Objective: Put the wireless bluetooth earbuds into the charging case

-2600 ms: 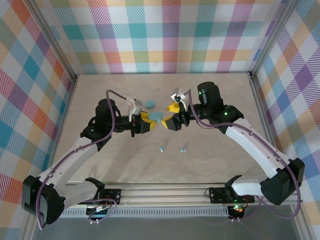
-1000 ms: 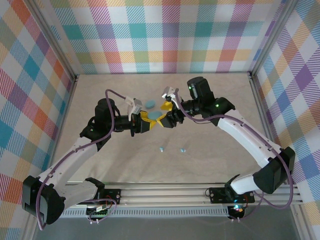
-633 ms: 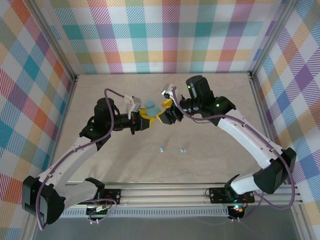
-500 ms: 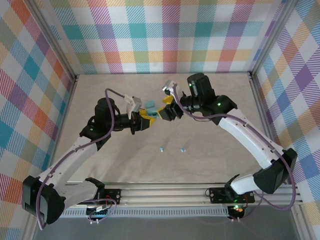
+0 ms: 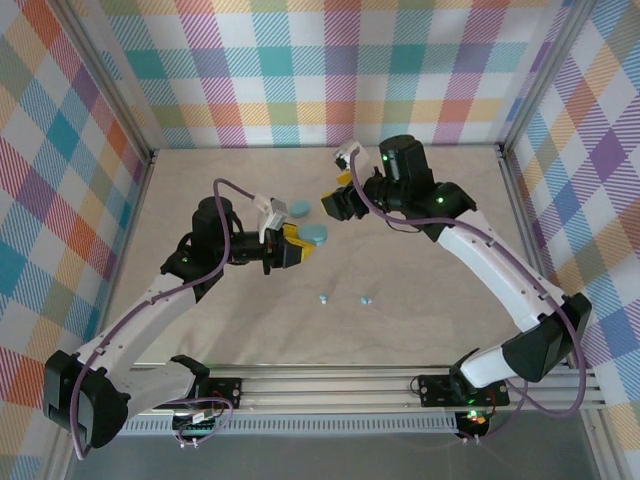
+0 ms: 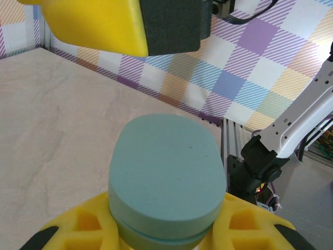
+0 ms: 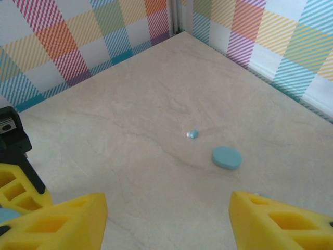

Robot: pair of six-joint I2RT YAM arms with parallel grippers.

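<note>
The left claw [image 5: 298,246] is clamped on a smooth, matte teal case [image 6: 166,177], an oval pebble with a flat top and a thin seam round its side, seated between hollow-ribbed yellow plastic fingers [image 6: 260,221]. The right claw [image 7: 166,203] stands apart with nothing between its blocky yellow fingers, and one black-padded tip hangs just above and beyond the held case. Two tiny rounded pale-blue earbuds [image 5: 323,297] lie on the pale, faintly veined desk [image 5: 430,320] on the near side of the left claw, well apart from it, while a second flat teal oval [image 5: 299,208] rests just beyond that claw.
</note>
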